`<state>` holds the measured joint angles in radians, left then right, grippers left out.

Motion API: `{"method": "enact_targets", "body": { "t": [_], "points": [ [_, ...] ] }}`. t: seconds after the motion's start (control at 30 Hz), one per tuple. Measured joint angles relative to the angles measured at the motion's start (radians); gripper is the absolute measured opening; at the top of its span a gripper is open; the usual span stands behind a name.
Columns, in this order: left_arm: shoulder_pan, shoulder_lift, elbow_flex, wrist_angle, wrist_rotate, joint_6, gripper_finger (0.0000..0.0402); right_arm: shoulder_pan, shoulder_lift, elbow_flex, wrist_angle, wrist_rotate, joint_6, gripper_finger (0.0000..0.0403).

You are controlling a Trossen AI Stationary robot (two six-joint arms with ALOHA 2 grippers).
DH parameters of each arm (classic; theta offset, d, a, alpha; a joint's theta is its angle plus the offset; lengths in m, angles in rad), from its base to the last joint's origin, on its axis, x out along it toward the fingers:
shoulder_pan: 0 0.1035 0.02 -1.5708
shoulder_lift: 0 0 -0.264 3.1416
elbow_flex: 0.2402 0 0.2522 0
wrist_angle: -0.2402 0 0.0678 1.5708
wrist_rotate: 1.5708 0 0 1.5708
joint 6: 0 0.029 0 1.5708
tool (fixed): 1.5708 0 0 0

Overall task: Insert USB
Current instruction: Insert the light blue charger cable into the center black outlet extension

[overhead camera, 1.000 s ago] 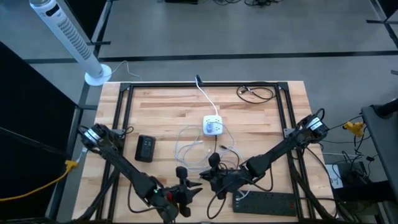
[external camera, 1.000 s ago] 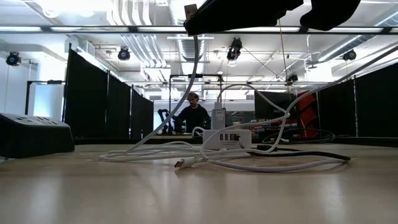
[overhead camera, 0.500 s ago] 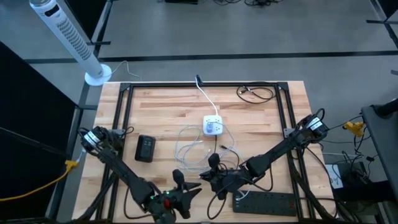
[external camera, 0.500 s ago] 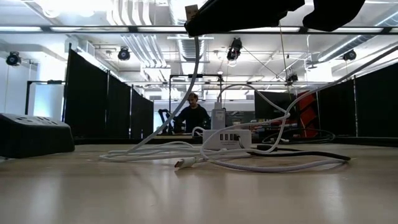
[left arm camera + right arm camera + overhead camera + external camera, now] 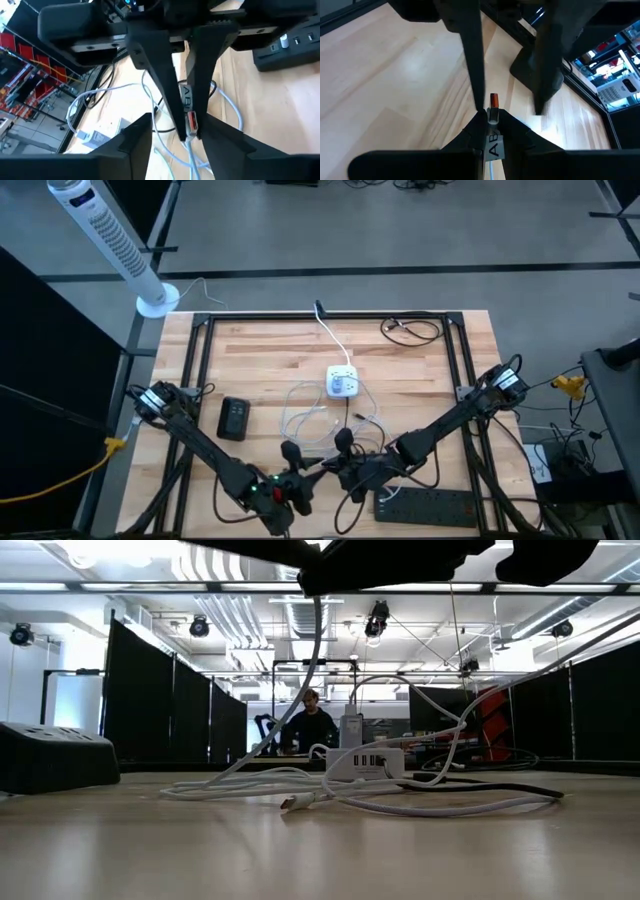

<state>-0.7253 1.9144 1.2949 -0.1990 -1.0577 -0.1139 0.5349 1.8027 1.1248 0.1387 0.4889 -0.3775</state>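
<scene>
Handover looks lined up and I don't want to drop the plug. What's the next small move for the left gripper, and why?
Probably close the left gripper gently on the USB plug. The right gripper is shut on the plug, and the plug's tip pokes out between the left one's open fingers, nearly touching one. The right should let go only after that.

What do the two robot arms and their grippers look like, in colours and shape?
Both arms are dark and slender, with thin cables along them. The left gripper shows small red and green lights at its wrist. The right gripper has flat black fingers tapering to narrow tips.
</scene>
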Motion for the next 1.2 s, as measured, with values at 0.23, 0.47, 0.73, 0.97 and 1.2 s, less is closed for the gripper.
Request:
{"method": "enact_targets", "body": {
  "t": [0.23, 0.47, 0.73, 0.97, 1.2],
  "points": [
    [0.001, 0.000, 0.000, -0.035, 0.039, -0.047, 0.0050, 0.002, 0.000, 0.000, 0.000, 0.000, 0.000, 0.0017],
    [0.001, 0.000, 0.000, -0.018, 0.062, -0.029, 0.0012, 0.002, 0.000, 0.000, -0.003, -0.001, 0.000, 0.0017],
    [0.003, 0.000, 0.000, 0.050, 0.076, -0.012, 0.0088, 0.002, 0.000, 0.000, 0.003, 0.001, 0.000, 0.0017],
    [0.015, 0.005, 0.000, 0.050, 0.067, -0.007, 0.0109, 0.001, 0.000, 0.000, -0.001, 0.003, 0.000, 0.0017],
    [0.023, 0.046, 0.000, 0.053, 0.020, -0.006, 0.0030, 0.001, 0.004, -0.003, -0.022, 0.004, 0.001, 0.0016]
  ]
}}
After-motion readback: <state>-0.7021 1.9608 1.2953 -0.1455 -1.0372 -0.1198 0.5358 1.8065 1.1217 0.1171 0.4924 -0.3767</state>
